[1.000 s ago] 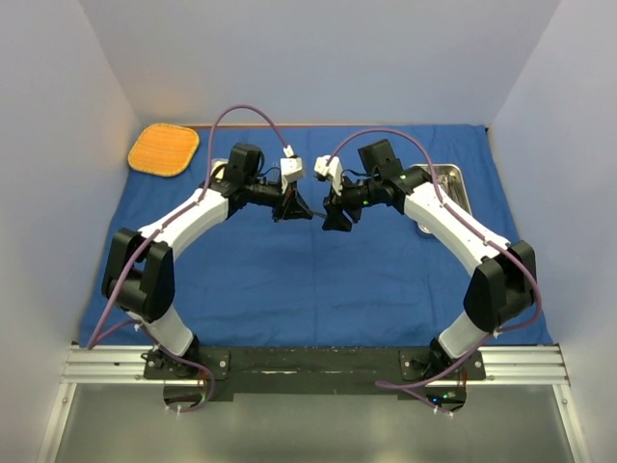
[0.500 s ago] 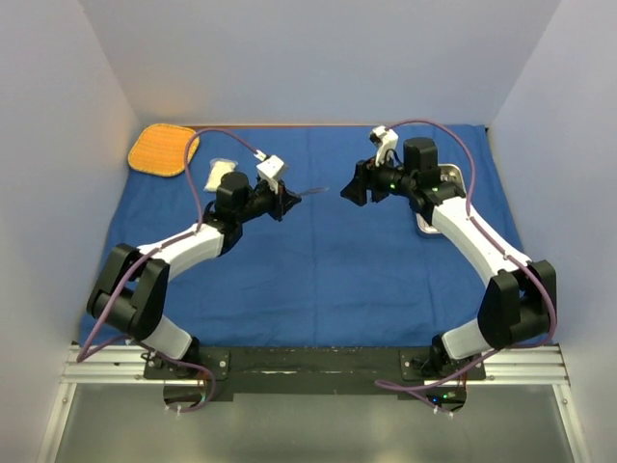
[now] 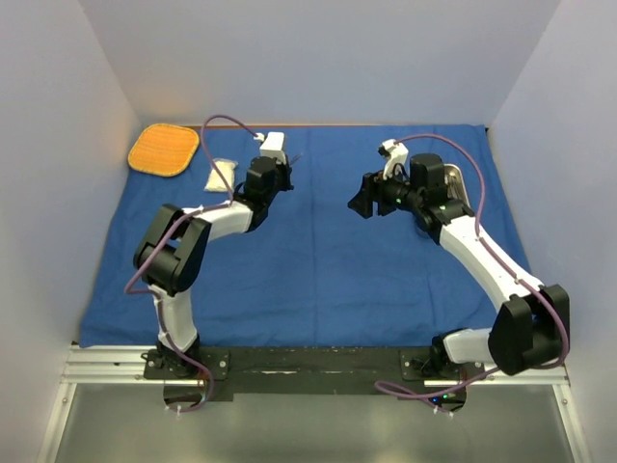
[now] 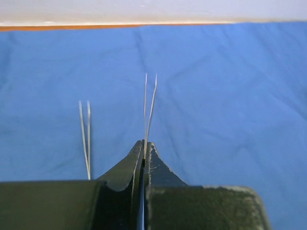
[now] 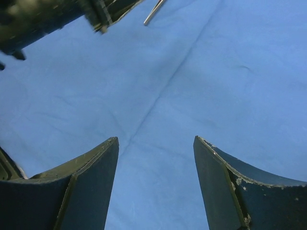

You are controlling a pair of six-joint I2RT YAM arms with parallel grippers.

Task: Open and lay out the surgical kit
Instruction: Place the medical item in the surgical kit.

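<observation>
Two things sit toward 10 o'clock in the top view: the orange mat (image 3: 164,149) at the fabric's far corner, and just beside it at its 4 o'clock the white gauze pack (image 3: 220,176). The pack lies on the blue cloth wrap (image 3: 318,280), which is spread flat over the surface. At the gauze's 3 o'clock the left end effector (image 4: 144,146) is clamped tight on the slim forceps (image 4: 149,110), tines pointing toward 2 o'clock. The step in hand looks like setting out the instruments. The next move likely calls for lowering the forceps flat near the gauze and letting go without snagging cloth. The right end effector (image 5: 156,139) hovers near centre, its fingers spread wide with nothing between them. At its 3 o'clock the steel tray (image 3: 460,185) lies near the cloth's right edge, partly behind the arm. The walls crowd the far corners, while the near half of the cloth offers open room.
</observation>
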